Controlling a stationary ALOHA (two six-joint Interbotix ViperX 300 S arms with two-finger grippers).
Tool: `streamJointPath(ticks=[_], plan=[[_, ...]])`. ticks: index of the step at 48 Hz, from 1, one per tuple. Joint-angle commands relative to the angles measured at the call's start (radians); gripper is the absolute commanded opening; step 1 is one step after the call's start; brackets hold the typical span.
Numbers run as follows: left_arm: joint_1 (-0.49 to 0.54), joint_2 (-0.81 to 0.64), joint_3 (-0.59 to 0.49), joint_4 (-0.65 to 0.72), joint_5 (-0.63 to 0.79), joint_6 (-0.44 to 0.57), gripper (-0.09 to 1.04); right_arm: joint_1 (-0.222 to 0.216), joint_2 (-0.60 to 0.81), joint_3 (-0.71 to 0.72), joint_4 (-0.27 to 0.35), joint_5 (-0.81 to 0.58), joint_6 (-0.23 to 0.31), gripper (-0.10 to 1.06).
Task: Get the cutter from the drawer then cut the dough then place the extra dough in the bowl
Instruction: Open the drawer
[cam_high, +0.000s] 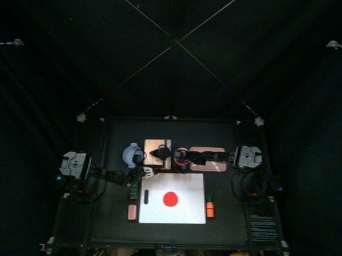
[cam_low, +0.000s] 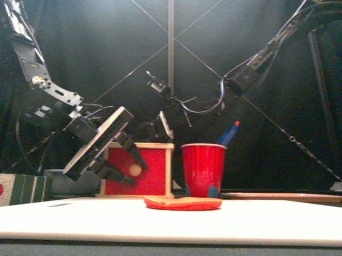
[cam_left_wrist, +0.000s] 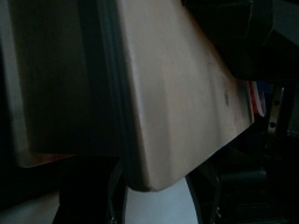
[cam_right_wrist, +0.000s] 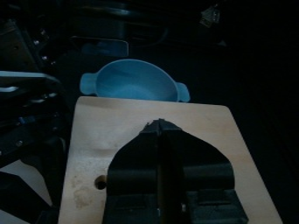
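Black table (cam_high: 107, 225) inside a black-curtained booth.

Top view: white cutting board (cam_high: 154, 215) lies toward the front edge. Red dough (cam_high: 170, 197) sits at its centre, a flat round disc, whole and uncut. Wooden box (cam_high: 158, 148) stands at the board's 12 o'clock. Blue-grey bowl (cam_high: 131, 155) stands at the box's 9 o'clock. No cutter in view.

Front view: red drawer front (cam_low: 144, 165) is matte and set in a pale wood frame. It looks flush, so I judge the drawer not yet pulled. Left gripper (cam_low: 114, 160) hangs tilted at the box's 9 o'clock side. Red cup (cam_low: 203, 168), smooth plastic, stands at the box's 3 o'clock with a blue marker pen (cam_low: 234, 132) sticking out. The dough is low and soft-edged.

Left wrist view: the jaws stand wide with the box's rounded corner between them. The wood is matte and pale. Whether they press it, cannot tell.

Right wrist view: right gripper (cam_right_wrist: 160, 131) has its jaws closed to a point, holding nothing, above the box's flat top. The bowl lies beyond, its smooth inside bare, with two small handles.

Judgement: first step under way. Fetching, cutting and clearing are all left.
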Motion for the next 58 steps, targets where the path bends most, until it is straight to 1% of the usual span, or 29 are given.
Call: streamJointPath(ticks=[1,6,11,17,28,48,58], plan=[[0.011,-0.015,-0.006,0.015,-0.005,0.005,0.71,0.003,-0.005,0.002,-0.002,0.009,-0.003,-0.03],[0.011,-0.015,-0.005,0.026,-0.005,0.003,0.63,0.003,-0.005,0.002,-0.003,0.011,-0.003,-0.03],[0.011,-0.015,-0.005,0.025,-0.005,0.002,0.59,0.003,-0.005,0.002,-0.002,0.011,-0.002,-0.03],[-0.009,-0.025,-0.003,0.026,0.012,0.002,0.59,0.002,-0.005,0.002,-0.002,0.014,-0.002,-0.03],[-0.103,-0.054,-0.003,0.023,0.074,0.002,0.58,-0.003,-0.005,-0.005,-0.003,0.028,-0.002,-0.03],[-0.236,-0.075,0.003,-0.04,0.081,0.0,0.58,-0.021,-0.005,-0.006,-0.003,0.034,-0.002,-0.03],[-0.252,-0.066,0.003,-0.057,0.081,0.003,0.58,-0.023,-0.005,-0.006,-0.003,0.038,-0.002,-0.03]])
